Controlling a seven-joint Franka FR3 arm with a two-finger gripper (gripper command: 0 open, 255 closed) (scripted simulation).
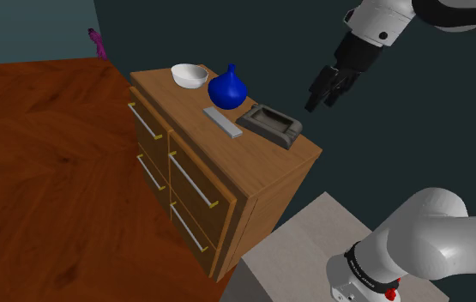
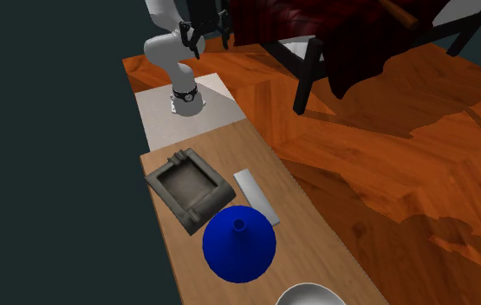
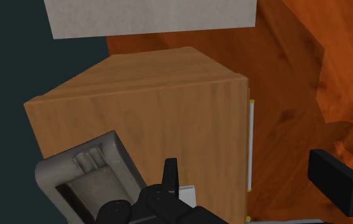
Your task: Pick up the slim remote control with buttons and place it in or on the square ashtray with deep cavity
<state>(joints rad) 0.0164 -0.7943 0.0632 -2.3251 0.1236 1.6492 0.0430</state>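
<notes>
In the shoulder view the end effector [image 1: 324,90] hangs in the air at the upper right, above and off the near right end of the chest of drawers [image 1: 289,165]. The slim grey remote control [image 1: 223,122] lies flat on the chest's top near the middle of the frame, down and to the left of the end effector. The square ashtray [image 1: 270,124] sits between the two, so the reach would have to pass over it. The remote's long axis runs from upper left to lower right, alongside the ashtray's near side, with a narrow strip of wood between them. One remote, one ashtray, one blue vase [image 1: 228,87] and one white bowl [image 1: 189,75] stand on the top. There is only one arm.

In the second exterior view the end effector [image 2: 208,30] is at the top edge, well apart from the remote [image 2: 256,197], which lies at lower centre just to the right of the ashtray [image 2: 162,182].

In the wrist view the fingers [image 3: 170,170] stand wide apart and hold nothing. A pale end of the remote [image 3: 187,193] shows just beside one finger, next to the ashtray's corner [image 3: 105,149]. The move ahead looks to be a descent toward the remote, with the fingers turned across its narrow width.
</notes>
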